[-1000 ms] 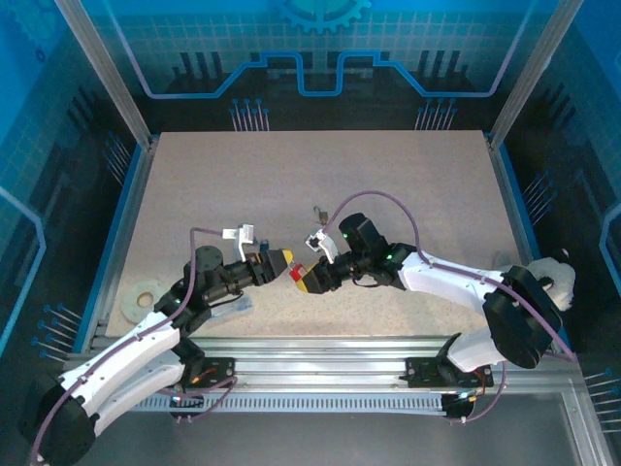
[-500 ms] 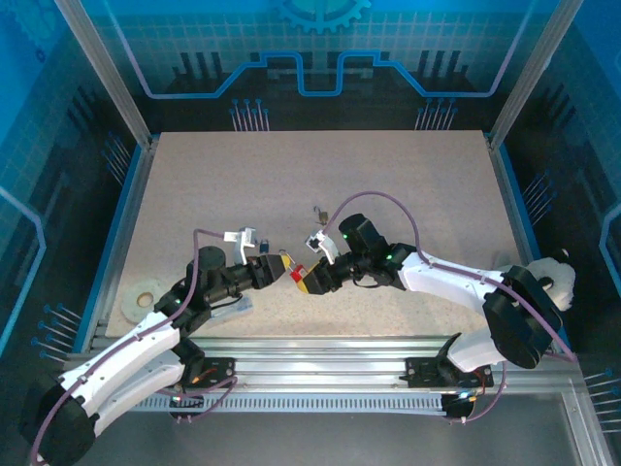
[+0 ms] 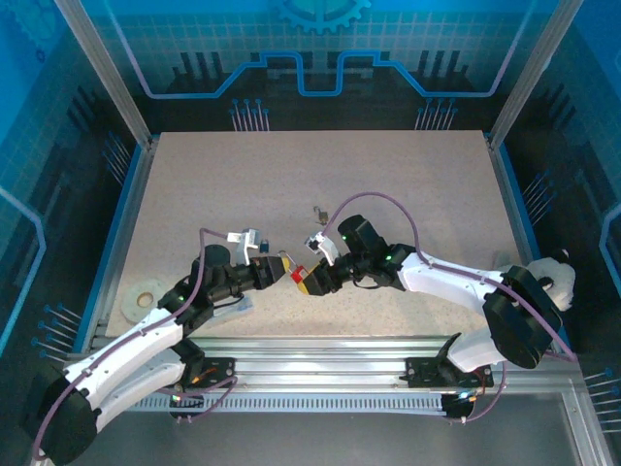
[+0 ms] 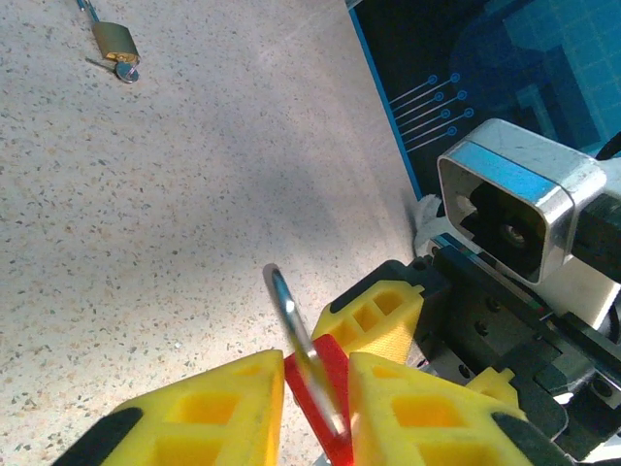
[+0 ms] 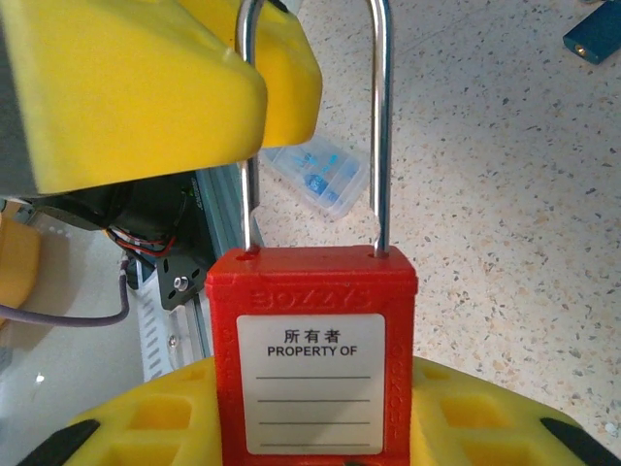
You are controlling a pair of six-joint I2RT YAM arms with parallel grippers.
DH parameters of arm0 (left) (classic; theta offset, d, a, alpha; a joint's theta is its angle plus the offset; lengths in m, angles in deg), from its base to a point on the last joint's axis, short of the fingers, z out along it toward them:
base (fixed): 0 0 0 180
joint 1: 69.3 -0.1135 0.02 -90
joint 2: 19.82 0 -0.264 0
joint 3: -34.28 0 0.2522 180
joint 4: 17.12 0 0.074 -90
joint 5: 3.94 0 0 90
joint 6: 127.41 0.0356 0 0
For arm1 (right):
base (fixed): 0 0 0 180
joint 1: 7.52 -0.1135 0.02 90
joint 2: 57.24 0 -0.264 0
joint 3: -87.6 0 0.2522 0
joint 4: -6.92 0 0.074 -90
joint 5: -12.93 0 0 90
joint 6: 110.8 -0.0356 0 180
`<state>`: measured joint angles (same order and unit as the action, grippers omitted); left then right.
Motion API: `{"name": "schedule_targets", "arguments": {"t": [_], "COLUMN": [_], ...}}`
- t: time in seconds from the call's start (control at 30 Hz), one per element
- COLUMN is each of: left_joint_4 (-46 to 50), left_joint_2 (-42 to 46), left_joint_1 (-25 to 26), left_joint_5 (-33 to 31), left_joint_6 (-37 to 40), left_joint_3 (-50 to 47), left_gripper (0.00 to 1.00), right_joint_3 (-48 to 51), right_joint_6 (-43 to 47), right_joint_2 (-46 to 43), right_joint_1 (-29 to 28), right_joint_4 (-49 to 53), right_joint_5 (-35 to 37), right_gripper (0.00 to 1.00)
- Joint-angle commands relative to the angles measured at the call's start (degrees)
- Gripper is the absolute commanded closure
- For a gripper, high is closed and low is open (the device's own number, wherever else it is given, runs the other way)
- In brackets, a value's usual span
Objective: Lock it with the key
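Note:
My right gripper (image 5: 315, 432) is shut on the body of the red padlock (image 5: 315, 320), holding it upright with its silver shackle (image 5: 380, 126) pointing at the left arm. My left gripper (image 4: 315, 367) has its yellow fingers (image 4: 209, 408) on either side of the shackle (image 4: 291, 320), with a thin gap still showing on one side. From above, both grippers (image 3: 287, 269) (image 3: 309, 282) meet at the padlock (image 3: 298, 276) near the table's front middle. A blue-teal piece (image 5: 594, 39) lies on the table at the frame edge; it looks like a small padlock's body.
A small brass padlock (image 4: 114, 39) with a tiny key beside it lies further back (image 3: 317, 211). A white ring (image 3: 146, 294) sits at the left front. A clear plastic piece (image 5: 320, 180) lies under the left arm, near the metal front rail (image 3: 320, 349).
The left gripper has come down a little at the red padlock's shackle and its fingers have narrowed around it. The right gripper and padlock have stayed still.

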<state>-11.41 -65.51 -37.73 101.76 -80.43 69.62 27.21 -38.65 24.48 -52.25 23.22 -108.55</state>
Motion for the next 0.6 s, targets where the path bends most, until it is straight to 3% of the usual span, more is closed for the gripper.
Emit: {"name": "schedule_targets", "arguments": {"t": [0.0, 0.3, 0.57], "left_joint_4": [1.55, 1.93, 3.77], "left_joint_2": [-0.58, -1.41, -3.16], "left_joint_1": [0.32, 0.29, 0.26], "left_joint_5": [-0.55, -0.31, 0.82], "left_joint_6": [2.08, 2.25, -0.36], "left_joint_3": [2.19, 2.82, 4.95], "left_gripper": [0.80, 0.86, 1.00], "right_joint_3": [-2.23, -2.37, -1.18], "right_joint_6": [1.41, 1.74, 2.51], "right_joint_2": [-0.76, -0.67, -2.99], "right_joint_1": [-0.86, -1.04, -2.47], "right_joint_4": [0.18, 0.67, 0.52], "right_joint_5": [-0.15, 0.90, 9.37], "right_gripper": [1.00, 1.00, 1.00]}}
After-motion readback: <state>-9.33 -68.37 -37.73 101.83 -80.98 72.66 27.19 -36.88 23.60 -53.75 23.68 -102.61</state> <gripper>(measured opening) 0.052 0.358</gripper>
